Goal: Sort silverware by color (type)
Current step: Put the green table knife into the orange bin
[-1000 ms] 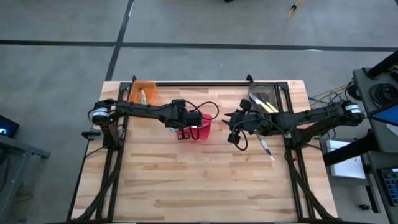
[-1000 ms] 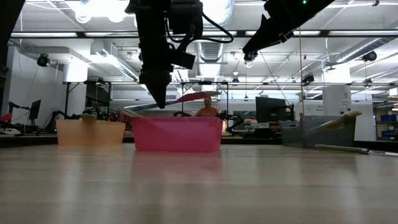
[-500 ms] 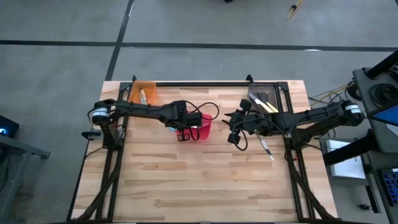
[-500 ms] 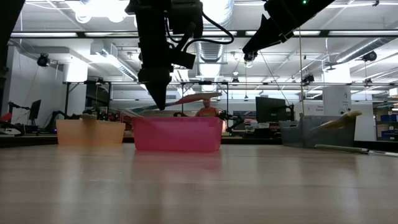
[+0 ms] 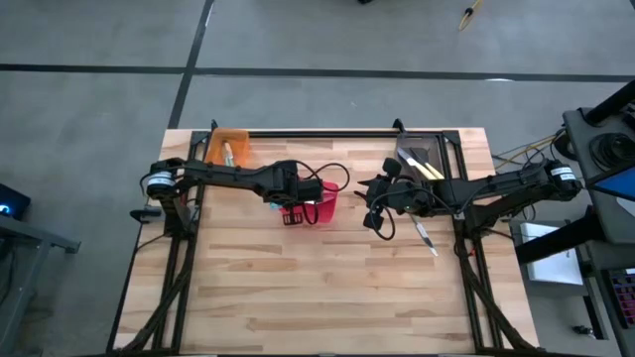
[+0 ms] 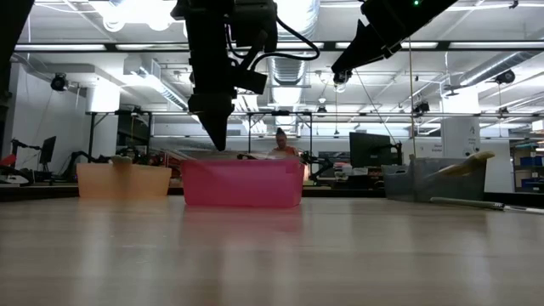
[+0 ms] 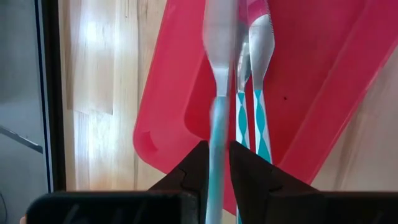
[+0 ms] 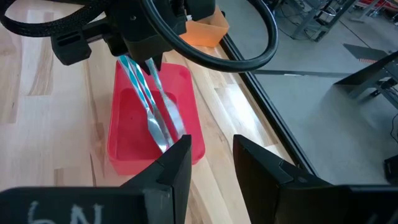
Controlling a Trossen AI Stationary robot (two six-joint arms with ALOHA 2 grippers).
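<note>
1. The red bin (image 5: 322, 203) was taken as the landmark; it stood on the wooden table (image 5: 317, 288), toward the far edge.
2. The left gripper (image 7: 214, 168) was found directly above the red bin, pointing down into it.
3. A light-blue-handled utensil (image 7: 216, 124) was seen between the left gripper's fingers (image 7: 247, 171), its silver end reaching down into the red bin. Whether the handle was gripped or already let go could not be told.
4. Two further blue-handled utensils (image 7: 255, 118) were recorded lying inside the red bin, side by side.
5. The right gripper (image 5: 375, 210) was noted just to the right of the red bin, apart from it, with its fingers (image 8: 177, 165) parted and nothing between them.
6. An orange bin (image 5: 229, 147) was observed to the left of the red bin, at the table's far edge, with one utensil in it.
7. A grey bin (image 5: 422, 157) was observed to the right of the red bin, holding a yellow-handled utensil (image 5: 429, 171).
8. One utensil (image 5: 425, 236) was found lying loose on the table, right of the red bin and nearer than the grey bin; its handle colour could not be determined.
</note>
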